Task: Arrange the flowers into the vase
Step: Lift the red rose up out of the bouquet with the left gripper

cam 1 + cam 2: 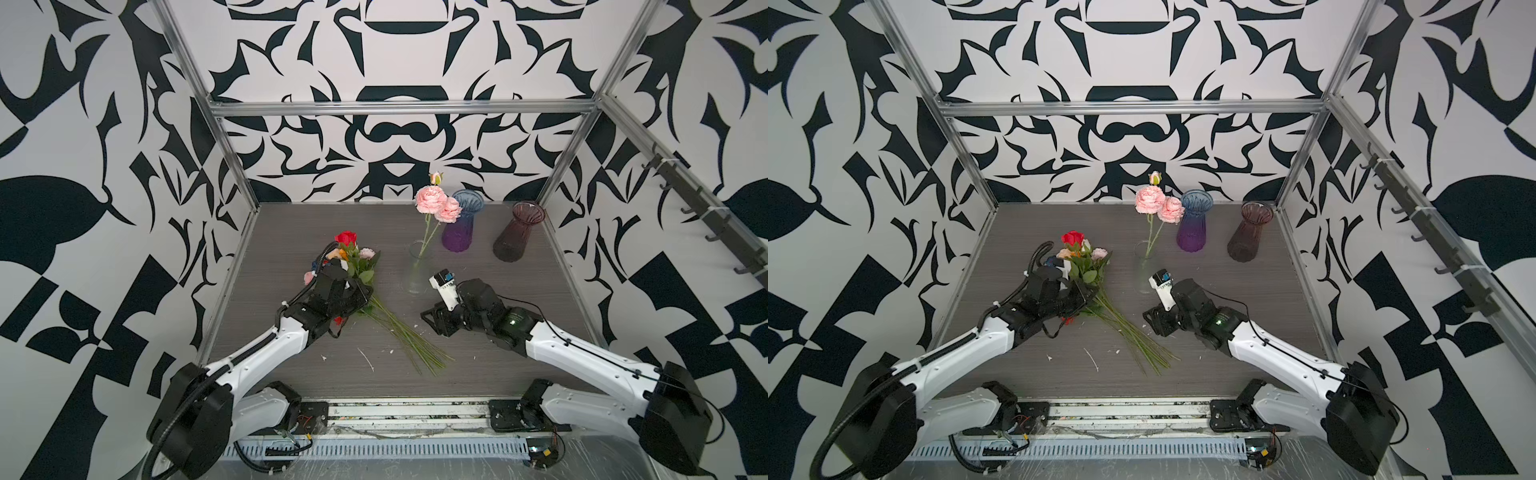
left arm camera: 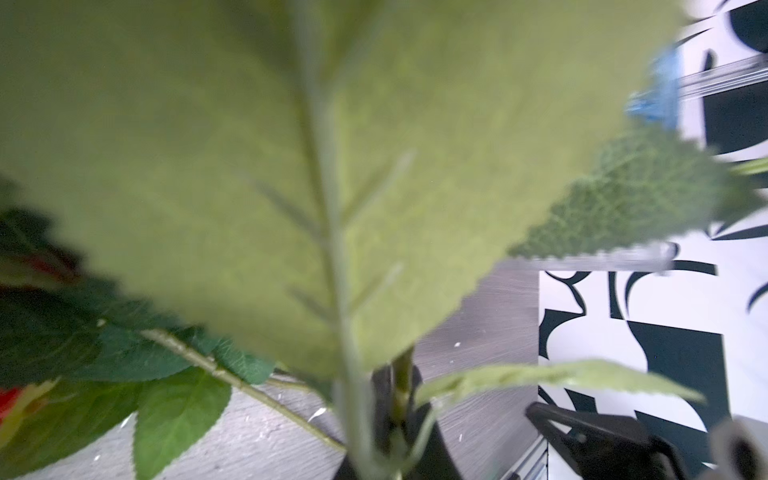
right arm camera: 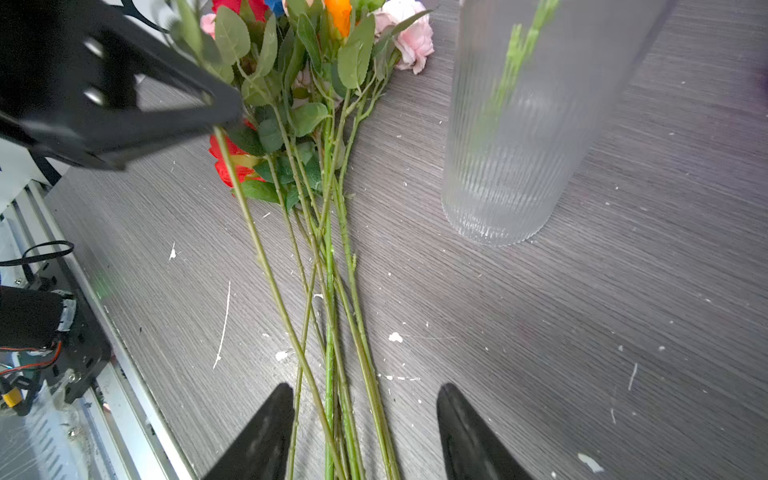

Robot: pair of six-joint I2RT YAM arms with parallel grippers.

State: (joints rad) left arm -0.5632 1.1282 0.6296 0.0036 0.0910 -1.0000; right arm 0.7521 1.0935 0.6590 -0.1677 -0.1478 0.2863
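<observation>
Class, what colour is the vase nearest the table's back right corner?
The vase is dark smoky maroon, best seen in a top view.

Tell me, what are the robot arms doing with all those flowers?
They are putting flowers into a vase. The left gripper is pinched shut on one stem in the bunch of flowers lying on the table. The right gripper is open and hovers over the bare stem ends, holding nothing. The clear vase already holds pink flowers. The purple vase and the dark red vase at the back look empty.
</observation>
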